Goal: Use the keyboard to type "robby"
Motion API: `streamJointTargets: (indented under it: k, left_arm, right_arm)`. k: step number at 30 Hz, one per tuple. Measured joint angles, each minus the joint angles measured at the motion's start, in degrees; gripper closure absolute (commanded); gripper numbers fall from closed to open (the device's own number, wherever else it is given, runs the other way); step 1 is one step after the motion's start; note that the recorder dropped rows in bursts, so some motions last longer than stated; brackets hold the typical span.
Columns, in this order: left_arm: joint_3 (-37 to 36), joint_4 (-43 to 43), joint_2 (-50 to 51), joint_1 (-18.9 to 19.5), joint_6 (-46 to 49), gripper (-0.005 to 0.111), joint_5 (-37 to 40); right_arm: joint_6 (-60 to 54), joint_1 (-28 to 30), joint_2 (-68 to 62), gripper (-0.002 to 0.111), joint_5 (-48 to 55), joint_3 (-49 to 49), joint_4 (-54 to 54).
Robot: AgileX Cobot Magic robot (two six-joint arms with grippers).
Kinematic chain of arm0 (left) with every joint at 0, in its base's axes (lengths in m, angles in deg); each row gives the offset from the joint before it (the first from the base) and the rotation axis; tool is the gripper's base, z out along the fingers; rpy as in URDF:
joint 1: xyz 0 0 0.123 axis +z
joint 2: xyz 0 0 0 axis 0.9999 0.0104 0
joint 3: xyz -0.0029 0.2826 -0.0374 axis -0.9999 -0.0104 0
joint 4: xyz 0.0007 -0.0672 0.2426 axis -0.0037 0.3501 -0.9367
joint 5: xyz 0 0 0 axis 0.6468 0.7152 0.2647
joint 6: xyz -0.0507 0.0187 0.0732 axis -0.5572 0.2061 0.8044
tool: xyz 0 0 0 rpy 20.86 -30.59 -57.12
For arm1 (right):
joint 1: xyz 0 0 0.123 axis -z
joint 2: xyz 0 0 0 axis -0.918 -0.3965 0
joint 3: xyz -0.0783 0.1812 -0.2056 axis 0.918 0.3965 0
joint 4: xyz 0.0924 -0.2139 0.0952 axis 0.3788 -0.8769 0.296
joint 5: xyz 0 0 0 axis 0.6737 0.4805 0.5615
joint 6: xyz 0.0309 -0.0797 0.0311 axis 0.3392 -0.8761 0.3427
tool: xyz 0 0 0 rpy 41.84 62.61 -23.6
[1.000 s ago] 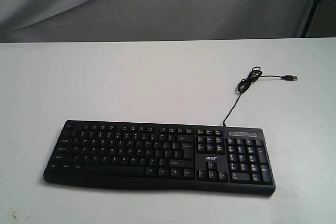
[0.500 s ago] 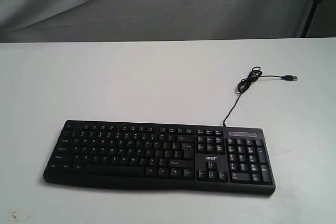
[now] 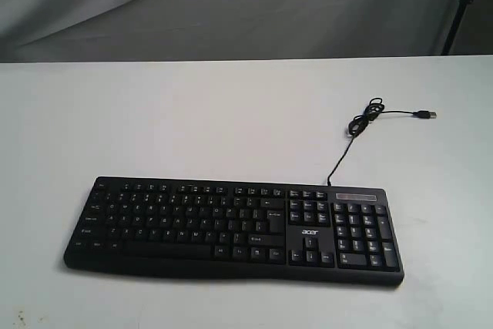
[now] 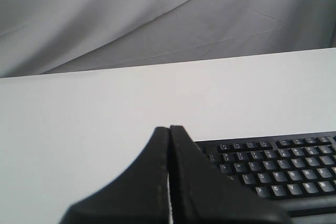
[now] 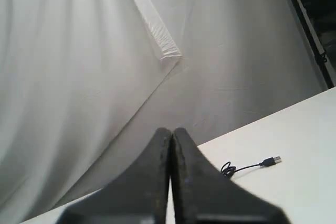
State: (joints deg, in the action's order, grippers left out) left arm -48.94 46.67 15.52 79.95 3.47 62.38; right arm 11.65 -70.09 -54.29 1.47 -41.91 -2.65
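We note the keyboard [image 3: 231, 225]: wide, black, white legends, number pad at its right end in the exterior view, small white logo above the arrow keys. It lies flat on the white table [image 3: 192, 121], near the front edge. Its thin black cable [image 3: 339, 158] leaves the rear edge, loops loosely, and ends in a free USB plug [image 3: 424, 115].

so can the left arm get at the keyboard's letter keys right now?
Probably yes: the left end effector is shut to a point, the keyboard lies in its view, and nothing stands between them.
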Motion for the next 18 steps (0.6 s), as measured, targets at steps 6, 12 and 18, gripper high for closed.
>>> streamJointTargets:
  k: [6, 12, 18]
  left_arm:
    - [0.0, 0.0, 0.0, 0.0, 0.0, 0.107, 0.0]
    - [0.0, 0.0, 0.0, 0.0, 0.0, 0.107, 0.0]
    - [0.0, 0.0, 0.0, 0.0, 0.0, 0.107, 0.0]
  right_arm:
    - [3.1, 0.0, 0.0, 0.108, -0.45, 0.0, 1.72]
    - [2.38, 0.0, 0.0, 0.108, -0.58, 0.0, 2.49]
    - [2.16, 0.0, 0.0, 0.108, 0.72, 0.0, -2.75]
